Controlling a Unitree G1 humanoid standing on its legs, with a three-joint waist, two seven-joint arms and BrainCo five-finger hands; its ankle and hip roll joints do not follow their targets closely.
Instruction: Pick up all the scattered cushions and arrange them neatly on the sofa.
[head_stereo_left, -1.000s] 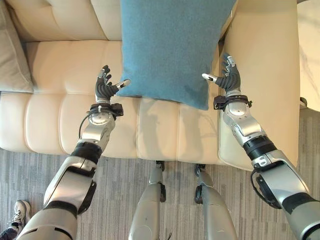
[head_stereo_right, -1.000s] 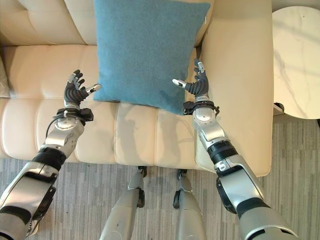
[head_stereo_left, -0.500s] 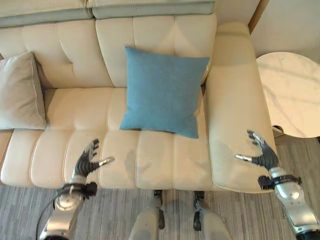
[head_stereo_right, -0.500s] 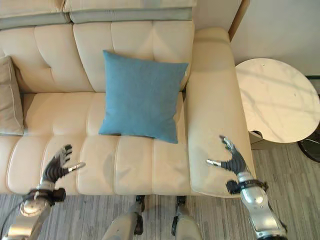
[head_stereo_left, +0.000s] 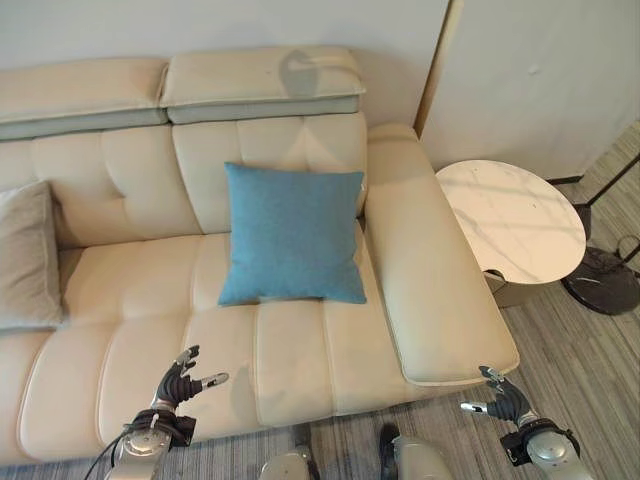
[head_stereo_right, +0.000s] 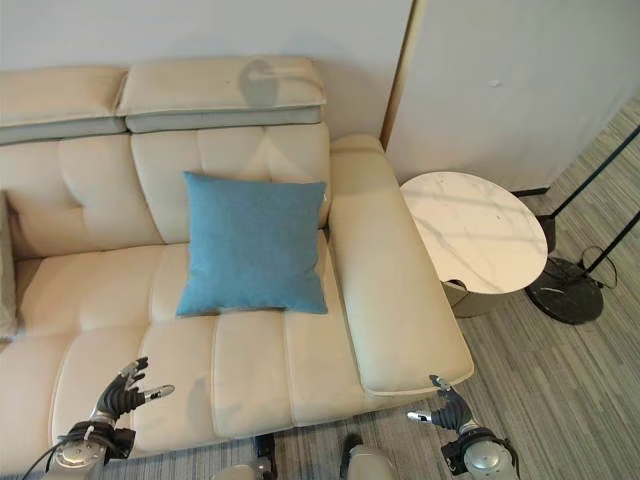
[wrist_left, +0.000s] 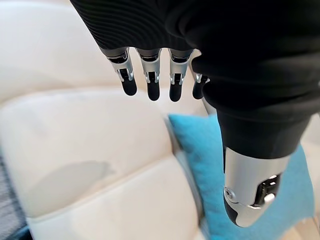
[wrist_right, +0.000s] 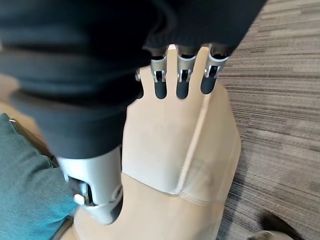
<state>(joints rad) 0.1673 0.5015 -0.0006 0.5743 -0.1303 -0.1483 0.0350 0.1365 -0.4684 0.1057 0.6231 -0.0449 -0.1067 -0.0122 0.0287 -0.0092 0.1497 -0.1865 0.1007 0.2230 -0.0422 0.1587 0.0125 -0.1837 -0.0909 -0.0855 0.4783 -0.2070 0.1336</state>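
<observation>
Blue cushion (head_stereo_left: 293, 234) stands propped against the sofa (head_stereo_left: 120, 290) backrest, well beyond both empty, open-fingered hands, left hand (head_stereo_left: 180, 381) and right hand (head_stereo_left: 503, 402); grey cushion (head_stereo_left: 25, 255) also placed, none seen outstanding.

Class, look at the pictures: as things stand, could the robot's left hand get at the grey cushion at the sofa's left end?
Probably yes. The left hand is open over the seat's front edge, and only bare sofa lies between it and the grey cushion, though that is some way off.

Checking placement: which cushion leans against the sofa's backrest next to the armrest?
The blue cushion, propped beside the right armrest; the beige cushion sits far left.
</observation>
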